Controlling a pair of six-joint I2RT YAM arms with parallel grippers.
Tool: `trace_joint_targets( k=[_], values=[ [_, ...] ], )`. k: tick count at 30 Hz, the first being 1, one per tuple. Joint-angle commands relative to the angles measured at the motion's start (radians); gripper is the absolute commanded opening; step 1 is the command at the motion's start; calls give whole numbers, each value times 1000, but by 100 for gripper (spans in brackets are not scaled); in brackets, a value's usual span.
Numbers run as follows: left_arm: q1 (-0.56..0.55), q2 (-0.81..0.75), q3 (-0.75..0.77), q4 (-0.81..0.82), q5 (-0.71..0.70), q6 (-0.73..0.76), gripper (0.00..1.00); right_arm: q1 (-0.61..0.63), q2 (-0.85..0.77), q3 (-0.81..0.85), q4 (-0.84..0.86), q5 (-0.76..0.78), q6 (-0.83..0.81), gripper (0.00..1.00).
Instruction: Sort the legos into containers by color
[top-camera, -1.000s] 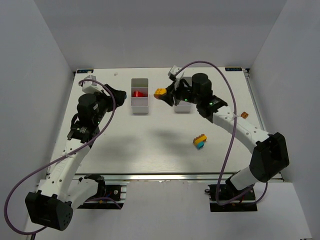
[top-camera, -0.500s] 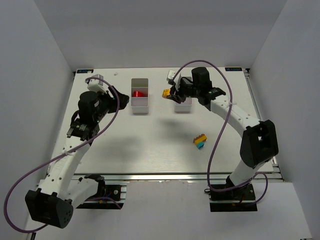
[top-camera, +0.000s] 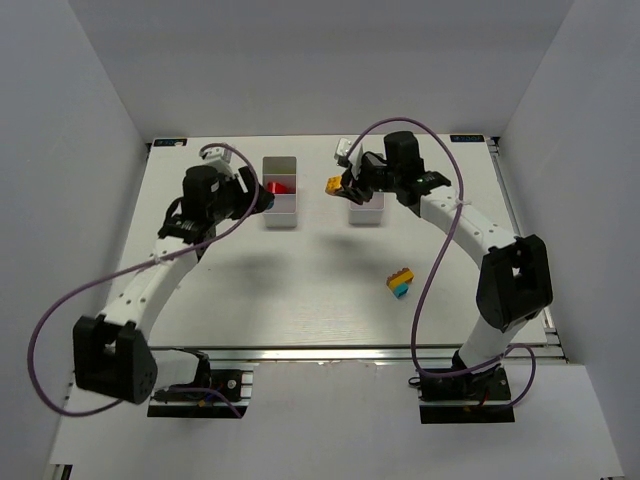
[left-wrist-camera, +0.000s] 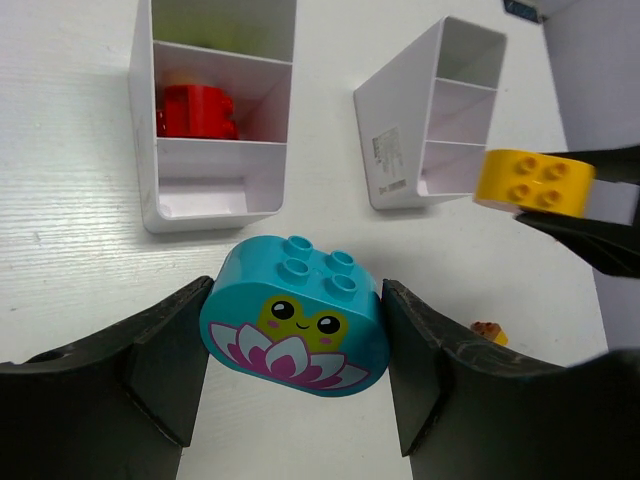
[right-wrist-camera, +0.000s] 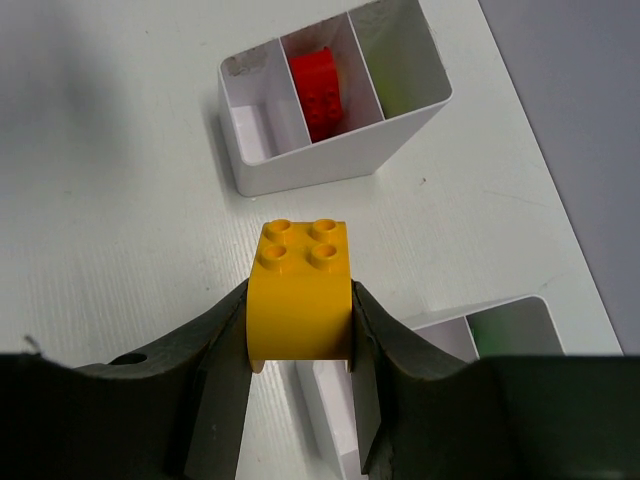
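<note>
Mid-sort, carrying stage, with a brick in each arm's grasp. White bench carrying two white rectangular plastic bins of three compartments each, both near its far edge: left bin left of centre, right bin just right of centre and partly under the right arm.

Left end effector hovering just beside the left bin's left side, jaws spread wide and clamped on a teal rounded plastic brick printed with a smiling face on a pink flower. Right end effector raised between the two bins, jaws narrow, gripping a yellow-orange square plastic brick by its sides.

Red plastic brick already lying in the left bin's middle compartment. Faint green tint in one end compartment of each bin, contents too unclear to name.

Likely next: centring each held brick over a compartment free of other colours, lowering inside the walls, then opening. Near compartment of the left bin apparently bare.

Worth watching: both end effectors close together near the gap between the bins, and light bin walls probably easy to nudge.

Left to sort: a small stack, yellow brick on a teal one, out on the bench toward the right edge, well apart from the bins.
</note>
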Motion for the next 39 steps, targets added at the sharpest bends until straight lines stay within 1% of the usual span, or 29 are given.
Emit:
trace_joint_targets(
  k=[1,3,5,7,10,14,20,26,29,39],
  values=[
    [0,100,70,23,42,-20,0,0,-70,-15,51,-35,52,0],
    [0,167,94,23,36,-20,0,-1,-89,-30,71,-30,76,0],
    [-1,203,119,28,21,-19,0,-3,-113,-56,93,-30,93,0],
    [0,252,145,23,4,-20,4,-10,-127,-73,106,-30,124,0],
    [-3,318,179,12,-3,-26,6,-23,-144,-82,117,-36,154,0],
    [-18,373,199,34,-21,-27,6,-38,-152,-97,120,-49,173,0],
    [-44,444,248,24,-59,-11,9,-61,-158,-111,120,-67,194,0],
    [-64,490,288,8,-113,6,19,-75,-167,-125,129,-81,213,0],
    [-70,505,303,-2,-134,9,26,-79,-172,-136,152,-88,222,1],
    [-93,516,295,0,-182,13,47,-89,-181,-151,162,-108,239,1]
  ],
)
